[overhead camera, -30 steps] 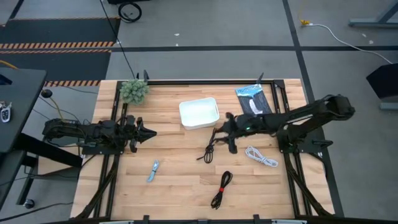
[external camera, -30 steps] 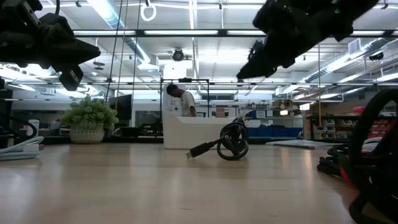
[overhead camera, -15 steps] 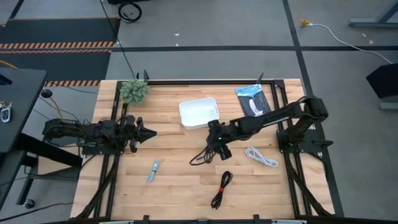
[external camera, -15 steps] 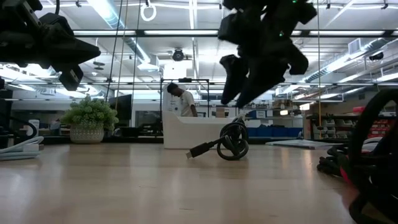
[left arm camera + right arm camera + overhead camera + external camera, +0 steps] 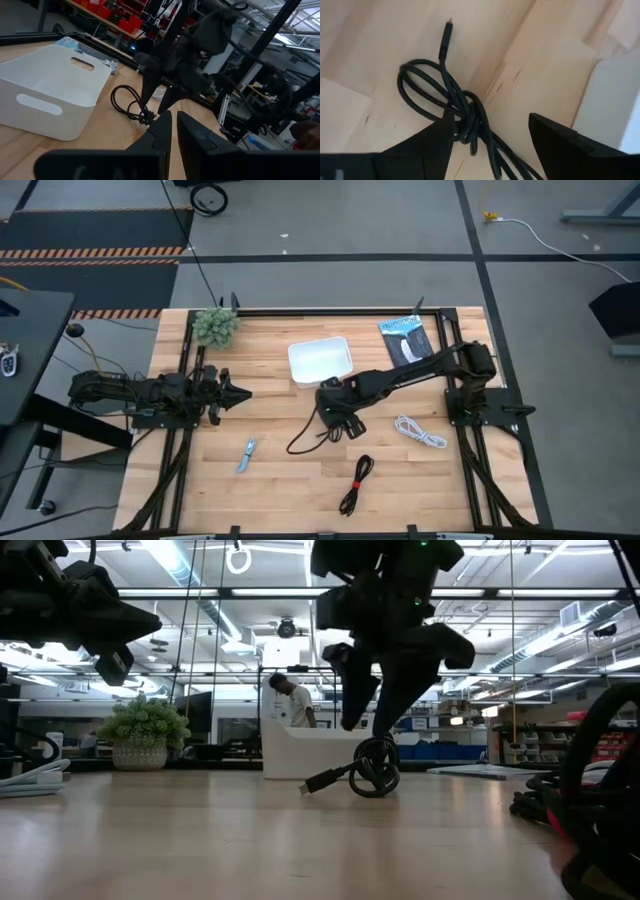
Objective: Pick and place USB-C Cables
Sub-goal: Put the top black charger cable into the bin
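A loose black USB-C cable [image 5: 312,436] lies on the wooden table in front of the white tray [image 5: 320,362]; it also shows in the low view [image 5: 372,768] and the right wrist view [image 5: 462,112]. My right gripper [image 5: 332,418] hangs open just above it, one finger on either side of the bundle's knot [image 5: 490,145], touching nothing. A black cable with a red tie [image 5: 355,483] lies near the front edge. A white cable [image 5: 420,432] lies to the right. My left gripper [image 5: 240,392] waits shut at the table's left [image 5: 172,135].
A flat black-and-blue packet [image 5: 408,340] lies at the far right. A small potted plant [image 5: 216,326] stands at the far left corner. A small pale blue object [image 5: 247,454] lies near the front left. A person stands in the room beyond the table [image 5: 295,700].
My right gripper has gone toward the table's left edge and down, from beside the tray's right side to just over the loose black cable, its fingers open throughout.
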Robot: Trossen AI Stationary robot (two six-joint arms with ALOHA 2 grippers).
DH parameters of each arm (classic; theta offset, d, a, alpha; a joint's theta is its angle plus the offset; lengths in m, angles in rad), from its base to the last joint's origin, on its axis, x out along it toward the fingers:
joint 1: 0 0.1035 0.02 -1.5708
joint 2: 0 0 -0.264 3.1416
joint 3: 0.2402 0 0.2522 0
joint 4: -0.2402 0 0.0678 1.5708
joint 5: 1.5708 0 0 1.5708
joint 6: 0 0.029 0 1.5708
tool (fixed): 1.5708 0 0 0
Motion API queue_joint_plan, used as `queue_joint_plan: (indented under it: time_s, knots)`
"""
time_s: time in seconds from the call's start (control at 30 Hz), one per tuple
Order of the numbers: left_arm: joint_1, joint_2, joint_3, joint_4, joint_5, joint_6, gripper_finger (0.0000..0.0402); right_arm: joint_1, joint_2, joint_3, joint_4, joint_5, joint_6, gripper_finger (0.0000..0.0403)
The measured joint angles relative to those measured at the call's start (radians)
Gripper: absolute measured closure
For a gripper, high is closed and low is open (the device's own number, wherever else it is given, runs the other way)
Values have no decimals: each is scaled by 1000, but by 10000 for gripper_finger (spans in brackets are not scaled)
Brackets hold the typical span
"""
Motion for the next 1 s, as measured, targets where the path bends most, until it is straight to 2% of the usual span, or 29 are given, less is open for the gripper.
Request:
queue_joint_plan:
  time_s: [0.23, 0.43, 0.6, 0.9, 1.0]
  knots:
    - [0, 0, 0, 0, 0, 0, 365, 0, 98, 123, -191, -4, -5, 144]
    - [0, 0, 0, 0, 0, 0, 365, -5, 135, 143, -220, -15, -1, 171]
    - [0, 0, 0, 1, 0, 0, 365, -7, 154, 141, -237, -17, 6, 222]
    - [0, 0, 0, -1, 0, 0, 365, 0, 150, 141, -232, -11, 1, 352]
    - [0, 0, 0, -1, 0, 0, 365, 1, 151, 142, -235, 3, 1, 364]
